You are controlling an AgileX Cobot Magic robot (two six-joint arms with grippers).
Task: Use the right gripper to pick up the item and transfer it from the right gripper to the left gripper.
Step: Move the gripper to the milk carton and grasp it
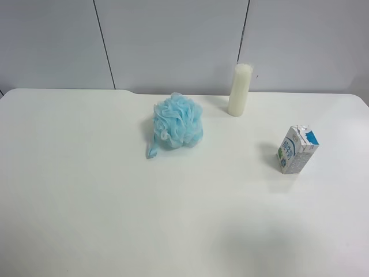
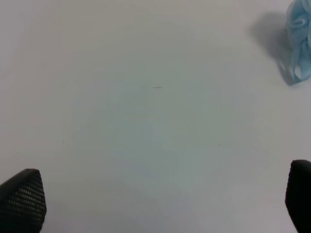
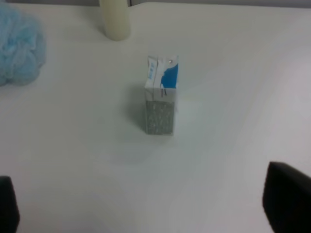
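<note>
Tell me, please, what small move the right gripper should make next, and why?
Probably advance the right gripper, open as it is, toward the milk carton: the carton stands upright and untouched ahead, roughly centred between the wide-apart jaws, and the gripper holds nothing yet.

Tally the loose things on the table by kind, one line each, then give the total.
bath pouf, light blue: 1
cylinder, cream-white, upright: 1
milk carton, white with blue trim, upright: 1
Total: 3
</note>
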